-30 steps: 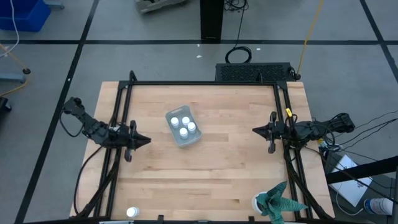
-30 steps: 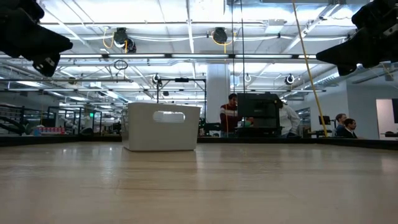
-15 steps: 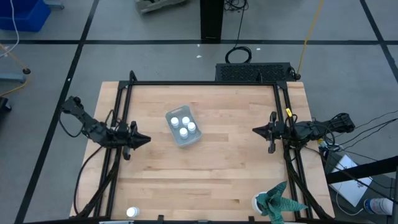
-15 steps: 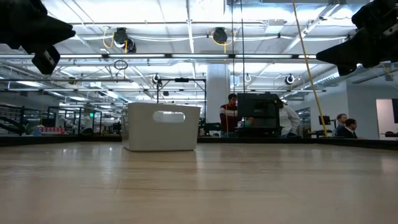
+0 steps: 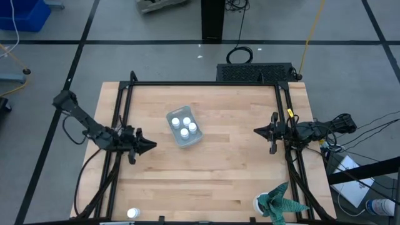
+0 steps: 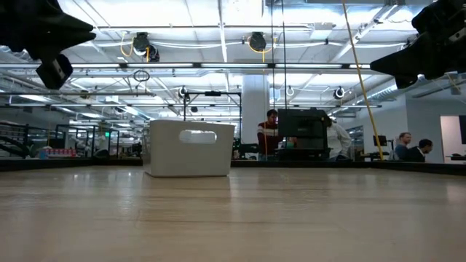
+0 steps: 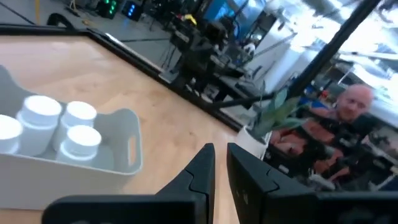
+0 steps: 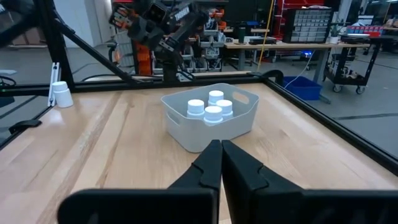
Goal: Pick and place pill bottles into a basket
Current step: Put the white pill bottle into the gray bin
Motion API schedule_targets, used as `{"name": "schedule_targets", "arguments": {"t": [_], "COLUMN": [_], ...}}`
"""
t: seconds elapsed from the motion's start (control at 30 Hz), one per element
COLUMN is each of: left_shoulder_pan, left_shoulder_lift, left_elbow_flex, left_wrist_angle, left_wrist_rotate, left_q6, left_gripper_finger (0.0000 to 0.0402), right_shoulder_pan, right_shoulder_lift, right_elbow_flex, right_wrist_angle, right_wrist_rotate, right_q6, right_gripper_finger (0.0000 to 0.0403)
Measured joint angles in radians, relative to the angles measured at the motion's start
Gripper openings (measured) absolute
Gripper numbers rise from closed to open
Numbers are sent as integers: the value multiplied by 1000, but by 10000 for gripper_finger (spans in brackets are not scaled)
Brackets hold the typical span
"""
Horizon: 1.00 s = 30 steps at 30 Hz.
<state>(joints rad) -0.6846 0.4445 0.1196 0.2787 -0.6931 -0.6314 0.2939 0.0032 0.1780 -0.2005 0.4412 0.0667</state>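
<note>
Progress stands at 4 pill bottles (image 5: 184, 127) in the basket (image 5: 194, 141), 1 near-edge bottle (image 5: 132, 214) left, left gripper (image 5: 150, 145) and right gripper (image 5: 257, 131) both pressed together, empty.

- Wooden table (image 5: 212, 169) with a black frame along its edges.
- Basket (image 5: 194, 141) rests on it, ahead of the left gripper's fingers (image 5: 150, 145), holding four pill bottles (image 5: 185, 132).
- One bottle (image 5: 132, 214) and a green plant in a white pot sit at opposite near corners.

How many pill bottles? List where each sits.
5. Four bottles stand in the basket; the fifth bottle stands alone at the table edge on the left arm's side. None looks hidden.
</note>
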Motion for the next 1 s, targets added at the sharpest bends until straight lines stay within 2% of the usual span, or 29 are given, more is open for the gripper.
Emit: {"name": "schedule_targets", "arguments": {"t": [0.1,0.2,0.4,0.5,0.63,0.73,0.83,1.0], "left_shoulder_pan": [-10,-13,-42,-87,-162,-223,-287,-330], "left_shoulder_lift": [152,334,647,759,861,918,977,1050], "left_elbow_flex": [61,198,612,795,964,1038,1069,1069], "left_wrist_angle": [13,-91,-542,-730,-884,-992,-1100,-1169], "left_wrist_rotate": [-50,-88,27,65,95,137,149,275], "left_q6": [-49,-120,-339,-413,-485,-647,-854,-1149], "left_gripper_finger": [46,39,6,7,41,80,124,193], "right_shoulder_pan": [0,0,0,0,0,0,0,0], "right_shoulder_lift": [0,0,0,0,0,0,0,0], "right_elbow_flex": [0,0,0,0,0,0,0,0], "right_wrist_angle": [0,0,0,0,-1,0,0,0], "right_wrist_rotate": [0,0,0,0,0,0,0,0], "right_q6": [0,0,0,0,0,0,0,0], "right_gripper_finger": [4,4,4,4,4,4,4,4]}}
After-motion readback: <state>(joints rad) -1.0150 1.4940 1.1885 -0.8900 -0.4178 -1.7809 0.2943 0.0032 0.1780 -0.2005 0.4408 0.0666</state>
